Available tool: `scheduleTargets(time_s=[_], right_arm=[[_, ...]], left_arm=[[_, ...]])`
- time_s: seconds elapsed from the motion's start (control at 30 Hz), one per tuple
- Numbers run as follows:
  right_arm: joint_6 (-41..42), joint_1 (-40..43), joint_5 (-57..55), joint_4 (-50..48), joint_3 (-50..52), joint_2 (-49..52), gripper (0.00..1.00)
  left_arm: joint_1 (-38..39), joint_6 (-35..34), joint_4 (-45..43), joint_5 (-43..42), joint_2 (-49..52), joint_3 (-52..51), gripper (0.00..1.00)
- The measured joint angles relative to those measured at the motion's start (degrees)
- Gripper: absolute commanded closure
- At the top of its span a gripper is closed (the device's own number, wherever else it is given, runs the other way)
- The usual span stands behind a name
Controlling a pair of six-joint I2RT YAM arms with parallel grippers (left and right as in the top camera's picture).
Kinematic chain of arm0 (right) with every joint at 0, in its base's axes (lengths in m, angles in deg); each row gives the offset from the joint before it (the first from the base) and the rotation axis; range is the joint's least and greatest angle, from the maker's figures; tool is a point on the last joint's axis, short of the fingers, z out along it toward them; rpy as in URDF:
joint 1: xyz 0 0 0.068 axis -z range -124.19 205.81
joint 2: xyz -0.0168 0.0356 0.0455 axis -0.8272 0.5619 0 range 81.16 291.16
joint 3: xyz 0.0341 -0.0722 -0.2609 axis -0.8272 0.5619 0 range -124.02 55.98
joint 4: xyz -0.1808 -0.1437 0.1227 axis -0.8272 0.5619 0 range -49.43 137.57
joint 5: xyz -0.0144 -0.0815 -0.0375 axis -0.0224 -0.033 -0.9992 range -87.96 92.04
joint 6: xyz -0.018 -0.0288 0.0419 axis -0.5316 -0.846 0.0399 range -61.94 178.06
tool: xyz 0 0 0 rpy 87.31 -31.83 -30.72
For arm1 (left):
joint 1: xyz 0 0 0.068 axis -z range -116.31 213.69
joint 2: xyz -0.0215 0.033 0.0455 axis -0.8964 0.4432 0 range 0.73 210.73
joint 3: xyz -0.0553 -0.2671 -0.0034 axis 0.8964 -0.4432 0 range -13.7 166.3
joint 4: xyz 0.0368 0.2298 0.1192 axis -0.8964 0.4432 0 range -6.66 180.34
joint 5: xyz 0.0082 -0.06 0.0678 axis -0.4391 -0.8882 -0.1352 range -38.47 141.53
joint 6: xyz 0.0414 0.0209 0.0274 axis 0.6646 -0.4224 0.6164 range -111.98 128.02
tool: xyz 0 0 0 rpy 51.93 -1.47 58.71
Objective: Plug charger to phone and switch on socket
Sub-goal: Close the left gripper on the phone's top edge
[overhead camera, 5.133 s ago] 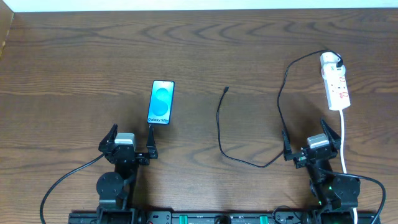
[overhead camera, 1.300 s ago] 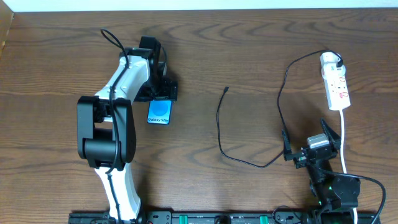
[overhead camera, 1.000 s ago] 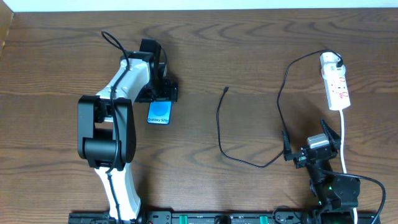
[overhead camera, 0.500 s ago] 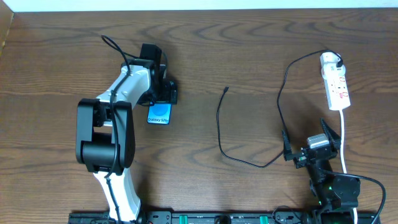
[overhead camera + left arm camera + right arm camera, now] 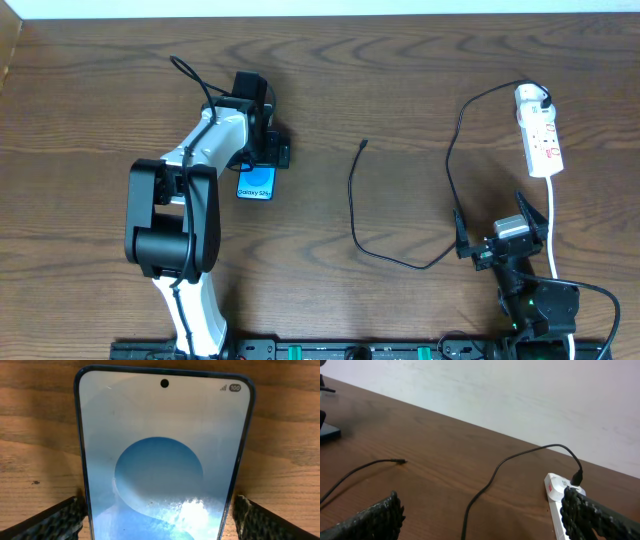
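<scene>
I see my left end effector (image 5: 159,504) apart, astride the slim glossy phone (image 5: 161,420); my right end effector (image 5: 481,497) is apart too, over the grained wooden surface (image 5: 425,435).

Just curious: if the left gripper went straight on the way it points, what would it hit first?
The left gripper would likely meet the phone between its open fingers, though depth is unclear.

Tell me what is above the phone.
The open left gripper hangs over the phone, a finger at each side. From overhead its upper half is hidden; the lower screen shows.
</scene>
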Motion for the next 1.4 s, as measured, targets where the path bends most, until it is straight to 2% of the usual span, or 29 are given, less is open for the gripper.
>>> scheduleTargets(time_s=[0.47,0.9,1.4], right_arm=[[0.0,0.0,0.0,0.0,0.0,0.0,0.01],[0.0,0.0,0.0,0.0,0.0,0.0,0.01],[0.0,0.0,0.0,0.0,0.0,0.0,0.01]], left_arm=[[0.2,-0.9,0.2,0.2,0.0,-0.1,0.06],[0.4,-1.1,0.1,0.4,-0.4,-0.6,0.31],[0.4,-1.1,2.8,0.4,-0.4,0.0,0.31]])
